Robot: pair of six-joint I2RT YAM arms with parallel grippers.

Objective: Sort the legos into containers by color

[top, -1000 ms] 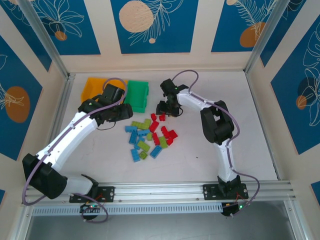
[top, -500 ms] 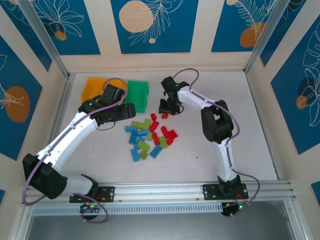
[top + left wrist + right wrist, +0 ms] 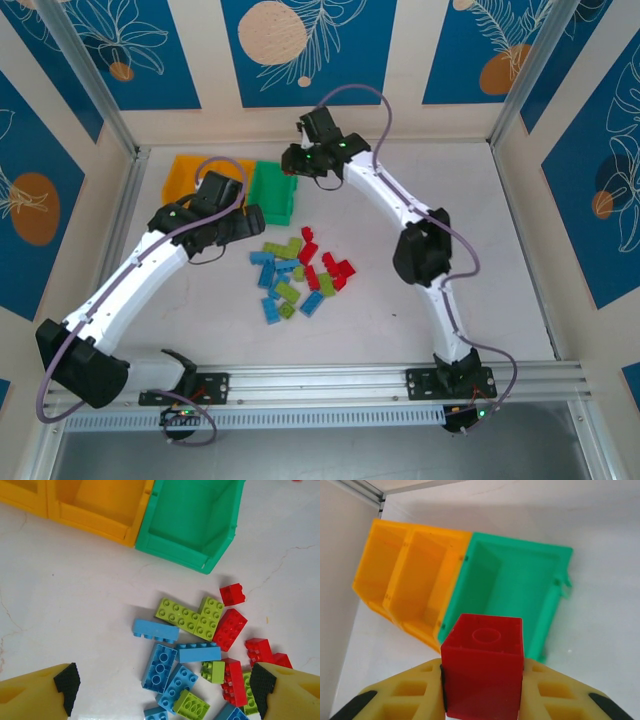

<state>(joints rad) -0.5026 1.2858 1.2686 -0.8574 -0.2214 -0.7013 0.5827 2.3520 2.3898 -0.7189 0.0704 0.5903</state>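
**A:** What is nearest to the arms?

**B:** The left hand (image 3: 165, 684). It hangs above the table (image 3: 75, 595) with its fingers wide apart and nothing between them. Under it, in the middle of the table, lie the legos (image 3: 300, 272), a loose pile of blue, lime and red bricks.

**A:** How will they handle?

**B:** They are light, stiff, smooth plastic. I judge they will not bend or break, but one can slip or turn in the fingers. I would take a brick by two flat opposite sides, not by the studs. I would also choose one at the edge of the pile, because many bricks touch each other.

**A:** And farther away?

**B:** Behind the pile stand two yellow bins (image 3: 415, 530) and a green bin (image 3: 520, 547), joined in a row. They look empty, though I see the yellow bottoms only partly. The right hand (image 3: 482, 702) is high over them, closed on a red brick (image 3: 482, 665) and pressing its two sides.

**A:** What differs from one second before?

**B:** Then the right hand was low at the far edge of the pile, among the red bricks. Now it has lifted and swung left to the bins. The left hand has opened wider, and its arm has moved only a little.
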